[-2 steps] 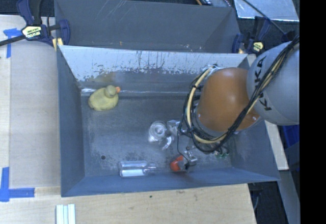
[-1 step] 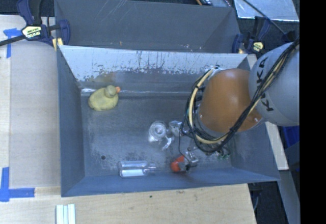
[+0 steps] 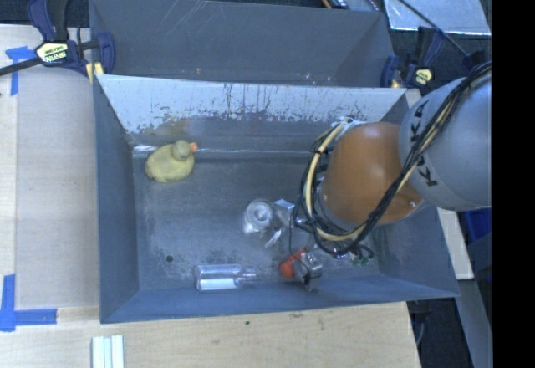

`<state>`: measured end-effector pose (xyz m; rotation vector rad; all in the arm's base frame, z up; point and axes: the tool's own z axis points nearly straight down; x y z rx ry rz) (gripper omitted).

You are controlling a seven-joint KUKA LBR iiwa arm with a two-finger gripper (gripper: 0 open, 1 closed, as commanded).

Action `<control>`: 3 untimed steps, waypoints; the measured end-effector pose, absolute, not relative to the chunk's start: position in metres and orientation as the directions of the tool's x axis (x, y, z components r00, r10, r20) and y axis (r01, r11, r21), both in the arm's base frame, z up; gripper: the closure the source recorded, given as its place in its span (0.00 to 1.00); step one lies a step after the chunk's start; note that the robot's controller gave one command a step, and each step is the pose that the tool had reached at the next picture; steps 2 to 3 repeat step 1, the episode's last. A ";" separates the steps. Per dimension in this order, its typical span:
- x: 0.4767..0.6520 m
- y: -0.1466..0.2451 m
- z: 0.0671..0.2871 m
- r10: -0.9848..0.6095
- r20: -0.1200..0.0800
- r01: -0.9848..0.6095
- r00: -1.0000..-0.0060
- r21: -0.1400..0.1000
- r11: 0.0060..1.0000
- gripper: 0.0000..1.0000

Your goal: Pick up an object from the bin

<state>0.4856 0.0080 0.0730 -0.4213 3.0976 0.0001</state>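
Grey metal bin (image 3: 117,216), seen from above, with a few loose things on its floor. From the right, a silver arm (image 3: 456,149) reaching in, with "KUKA" in dark letters along its side, the word partly crossed by the cables (image 3: 401,182). Below the arm, a round orange cover (image 3: 364,178), with more black and yellow loops around its left edge.

Under the cover, low in the near right part of the bin, the gripper (image 3: 306,268), dark and mostly hidden. Released or clenched: cannot tell. Just at the left of the gripper, touching it or nearly so, a small red thing (image 3: 287,268), close to the near wall. Held or only lying beside: not possible to say.

Left of the red thing, a clear bottle (image 3: 221,277), lying on its side along the near wall, apart from the gripper. Farther back, near the middle of the floor, a clear cup (image 3: 258,216), tilted, with a shiny piece (image 3: 282,209) just beside it at the right, near the cover's left edge. Far at the left, close to the back wall, a yellow duck (image 3: 171,163) with an orange beak, well apart from all the rest.
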 end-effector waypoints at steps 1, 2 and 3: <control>0.488 0.008 0.076 -0.247 -0.017 -0.248 -0.969 0.000 0.969 1.00; 0.488 0.008 0.076 -0.247 -0.017 -0.248 -0.969 0.000 0.969 1.00; 0.488 0.008 0.076 -0.247 -0.017 -0.248 -0.969 0.000 0.969 1.00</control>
